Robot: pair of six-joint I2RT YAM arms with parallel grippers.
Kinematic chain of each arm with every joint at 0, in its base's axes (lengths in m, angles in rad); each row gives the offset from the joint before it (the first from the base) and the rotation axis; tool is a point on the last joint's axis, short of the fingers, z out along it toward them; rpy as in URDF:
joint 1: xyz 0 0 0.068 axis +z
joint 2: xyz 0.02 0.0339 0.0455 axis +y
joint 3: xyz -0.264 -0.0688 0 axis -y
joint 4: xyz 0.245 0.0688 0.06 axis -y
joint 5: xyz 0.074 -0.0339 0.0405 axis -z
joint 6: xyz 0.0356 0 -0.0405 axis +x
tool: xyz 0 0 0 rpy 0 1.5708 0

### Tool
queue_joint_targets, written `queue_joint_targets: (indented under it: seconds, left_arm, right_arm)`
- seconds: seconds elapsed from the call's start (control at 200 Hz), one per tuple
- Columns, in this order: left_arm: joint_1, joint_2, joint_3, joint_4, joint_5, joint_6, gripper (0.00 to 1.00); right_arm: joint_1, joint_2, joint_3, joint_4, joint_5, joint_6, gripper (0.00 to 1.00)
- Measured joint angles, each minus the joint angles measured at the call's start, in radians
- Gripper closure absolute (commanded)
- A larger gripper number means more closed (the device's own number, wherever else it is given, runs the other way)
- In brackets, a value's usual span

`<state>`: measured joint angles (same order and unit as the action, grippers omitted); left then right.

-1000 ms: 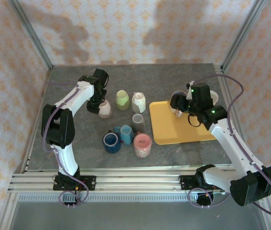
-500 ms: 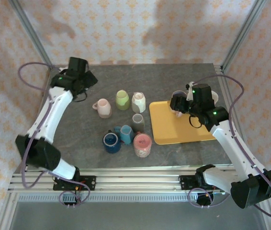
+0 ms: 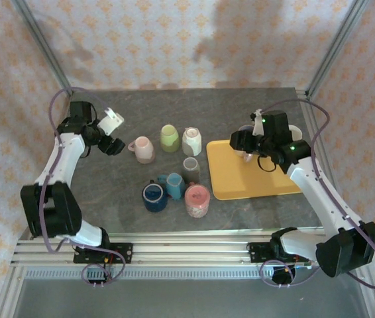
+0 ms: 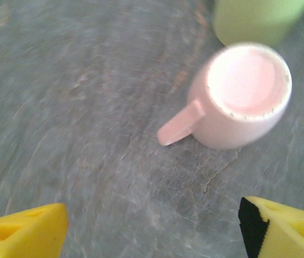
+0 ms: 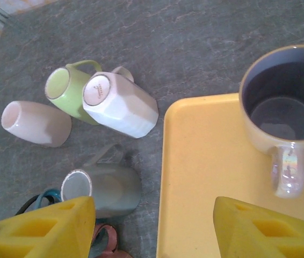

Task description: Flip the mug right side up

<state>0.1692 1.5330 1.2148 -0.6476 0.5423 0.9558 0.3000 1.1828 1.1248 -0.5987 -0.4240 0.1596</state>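
Note:
A pale pink mug stands bottom up on the grey table, its handle pointing toward my left gripper. That gripper is open and empty, a short way off the handle. From above, the left gripper is to the left of the pink mug. My right gripper is open and empty above the left edge of the yellow tray. A beige mug with a dark inside stands upright on the tray. The right gripper hovers over the tray's far left corner.
A green mug, a white mug and a grey mug stand bottom up near the pink one. Two blue mugs and a reddish-pink mug sit closer to the front. Metal frame posts flank the table.
My left arm has pulled off the pink mug, swung out to the far left and come back to the mug's left side. The right arm has barely shifted.

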Motion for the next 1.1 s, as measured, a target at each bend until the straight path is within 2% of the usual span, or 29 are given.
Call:
queue_joint_targets:
  seconds: [0.17,0.31,0.525,0.736,0.886,1.101]
  left_arm:
    - [0.004,0.131,0.043,-0.027,0.054,0.292,0.15]
    - [0.01,0.183,0.084,-0.035,0.057,0.43,0.16]
    - [0.01,0.241,0.111,-0.045,0.065,0.564,0.22]
    - [0.007,0.315,0.18,-0.063,0.069,0.64,0.28]
    - [-0.011,0.38,0.263,-0.093,0.071,0.679,0.38]
    - [-0.061,0.455,0.336,-0.155,0.063,0.723,0.46]
  right_arm:
    - [0.0,0.015,0.021,-0.012,-0.011,-0.011,0.41]
    - [0.0,0.017,0.018,-0.013,-0.021,-0.011,0.4]
    - [0.0,0.069,0.019,-0.021,-0.071,-0.019,0.41]
    - [0.0,0.106,0.052,-0.048,-0.13,-0.026,0.41]
    - [0.0,0.106,0.064,-0.053,-0.149,-0.026,0.41]
    - [0.0,0.106,0.064,-0.061,-0.149,-0.025,0.41]
